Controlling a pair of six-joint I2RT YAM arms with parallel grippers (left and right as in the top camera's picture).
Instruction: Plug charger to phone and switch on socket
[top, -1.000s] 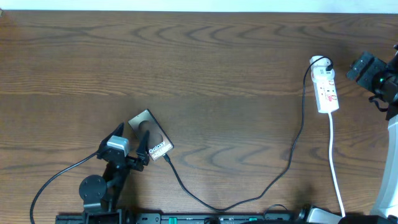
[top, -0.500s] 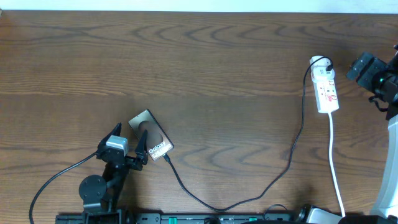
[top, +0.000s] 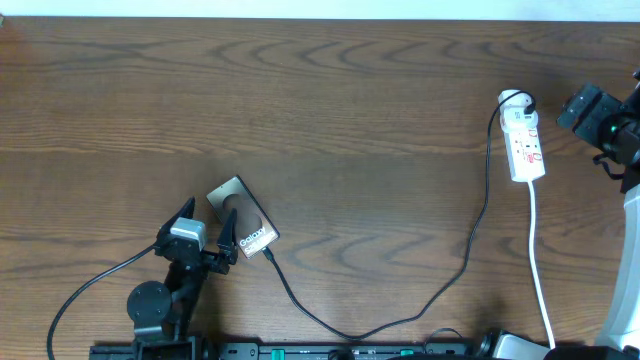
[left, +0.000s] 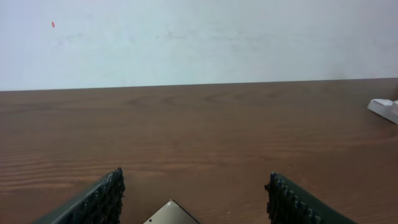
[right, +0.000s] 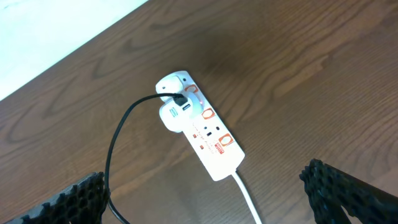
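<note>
The phone (top: 243, 225) lies flat at the front left of the table, "Galaxy" lettering up. The charger cable (top: 470, 250) runs from the phone's lower right end in a loop along the front edge and up to the socket (top: 526, 143) at the right. I cannot tell whether its tip is seated in the phone. My left gripper (top: 208, 222) is open, with its right finger over the phone's left edge. A phone corner (left: 171, 213) shows between its fingers. My right gripper (right: 205, 174) is open above the socket (right: 202, 134); the cable (right: 115, 149) enters a white adapter (right: 173, 113) on it.
The socket's white cord (top: 540, 270) runs to the front edge at the right. A thicker black arm cable (top: 90, 285) curves at the front left. The socket's end also shows at the far right of the left wrist view (left: 385, 107).
</note>
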